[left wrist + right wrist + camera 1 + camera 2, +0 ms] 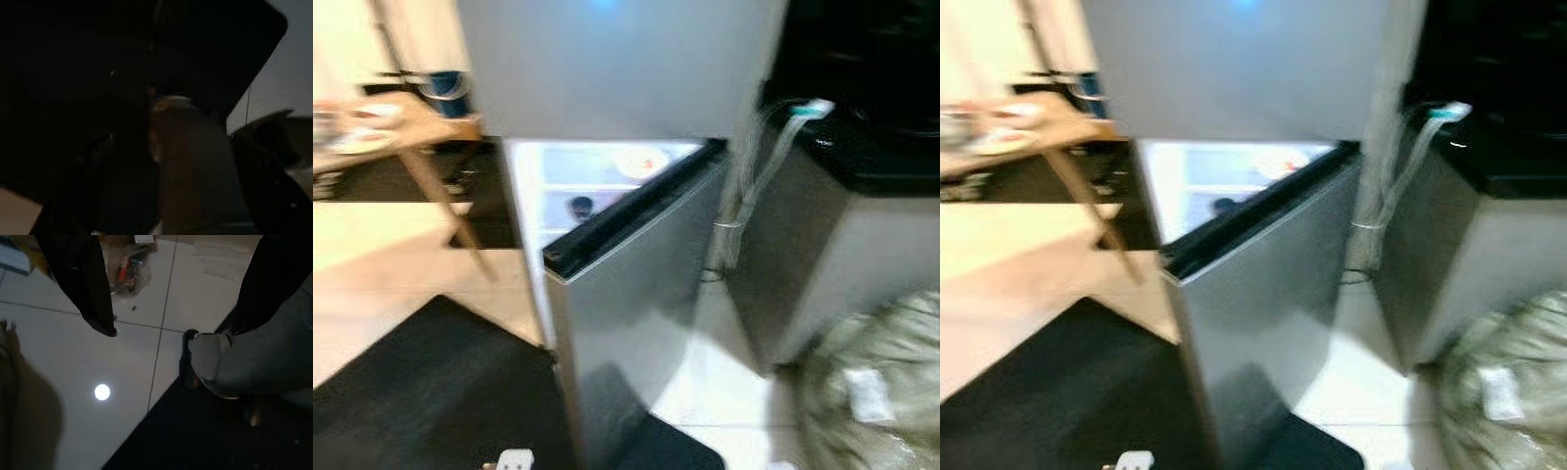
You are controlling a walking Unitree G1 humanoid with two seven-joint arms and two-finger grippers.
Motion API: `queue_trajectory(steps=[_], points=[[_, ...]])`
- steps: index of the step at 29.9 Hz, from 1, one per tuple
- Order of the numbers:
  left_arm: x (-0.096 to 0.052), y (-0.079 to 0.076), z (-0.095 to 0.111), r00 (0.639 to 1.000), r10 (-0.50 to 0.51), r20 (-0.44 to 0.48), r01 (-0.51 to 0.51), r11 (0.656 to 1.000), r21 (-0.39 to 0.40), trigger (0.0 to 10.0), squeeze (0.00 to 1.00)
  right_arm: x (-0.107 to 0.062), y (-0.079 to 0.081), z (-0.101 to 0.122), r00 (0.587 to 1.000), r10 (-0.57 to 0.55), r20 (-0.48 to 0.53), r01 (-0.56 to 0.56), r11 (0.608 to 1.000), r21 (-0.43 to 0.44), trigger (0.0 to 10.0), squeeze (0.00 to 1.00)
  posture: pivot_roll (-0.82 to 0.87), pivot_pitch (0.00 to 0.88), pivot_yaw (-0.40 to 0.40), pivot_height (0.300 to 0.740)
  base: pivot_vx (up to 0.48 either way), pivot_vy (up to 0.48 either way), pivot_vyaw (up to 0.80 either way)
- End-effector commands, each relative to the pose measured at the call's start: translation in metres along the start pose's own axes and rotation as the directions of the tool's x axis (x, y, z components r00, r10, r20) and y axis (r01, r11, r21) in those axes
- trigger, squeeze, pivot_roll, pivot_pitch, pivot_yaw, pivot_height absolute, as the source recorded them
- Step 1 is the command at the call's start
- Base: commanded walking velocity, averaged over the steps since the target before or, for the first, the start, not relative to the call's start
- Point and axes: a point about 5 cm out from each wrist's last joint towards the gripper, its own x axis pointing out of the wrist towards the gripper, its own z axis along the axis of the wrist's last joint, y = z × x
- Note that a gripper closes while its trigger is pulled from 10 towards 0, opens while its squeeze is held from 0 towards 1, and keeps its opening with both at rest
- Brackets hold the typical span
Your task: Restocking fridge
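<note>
Fingers of the right gripper (171, 298) stand wide apart with nothing between them, hanging over pale floor tiles (73, 382) and the edge of a dark mat (205, 431). Whether the left gripper is open I cannot tell; its wrist view is nearly black, with what may be a rounded container (190, 161) close ahead. Straight ahead stands the silver fridge (617, 69), its lower door (636, 284) swung partly open toward the robot, lit shelves (597, 186) showing behind the door's dark top edge. Left of it lies open floor and a wooden table (411, 132); right, a grey cabinet (822, 255) stands near, with a crumpled bag (881, 392) beside it.
</note>
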Motion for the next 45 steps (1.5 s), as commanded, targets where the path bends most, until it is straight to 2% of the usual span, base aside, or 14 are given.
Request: queue_trajectory(steps=[1, 16, 24, 45], points=[[-0.0009, -0.0014, -0.0088, 1.000, -0.002, -0.031, 0.002, 1.000, -0.002, 10.0, 0.00, 0.0015, 0.0027, 0.0090, 1.000, 0.006, 0.023, -0.006, 1.000, -0.019, 10.0, 0.00, -0.09, 0.000, -0.020, 0.740, 0.000, 0.000, 0.73], [-0.0011, -0.0011, -0.0117, 0.999, 0.022, -0.046, -0.022, 1.000, -0.012, 10.0, 0.00, 0.0019, 0.0055, 0.0034, 1.000, 0.003, 0.000, -0.003, 0.998, -0.063, 10.0, 0.00, -0.09, 0.000, -0.023, 0.740, 0.000, 0.000, 0.71], [-0.0007, -0.0025, -0.0112, 0.999, 0.005, -0.049, -0.005, 1.000, -0.008, 10.0, 0.00, 0.0020, 0.0058, 0.0030, 1.000, -0.003, 0.001, 0.003, 0.998, -0.068, 10.0, 0.00, -0.09, 0.000, -0.023, 0.740, 0.000, 0.000, 0.00], [-0.0007, -0.0045, -0.0132, 0.998, -0.006, -0.055, 0.006, 1.000, 0.000, 10.0, 0.00, 0.0035, 0.0103, 0.0111, 0.999, 0.009, 0.041, -0.006, 0.996, -0.088, 10.0, 0.00, -0.09, 0.000, -0.027, 0.740, 0.292, 0.000, 0.00]])
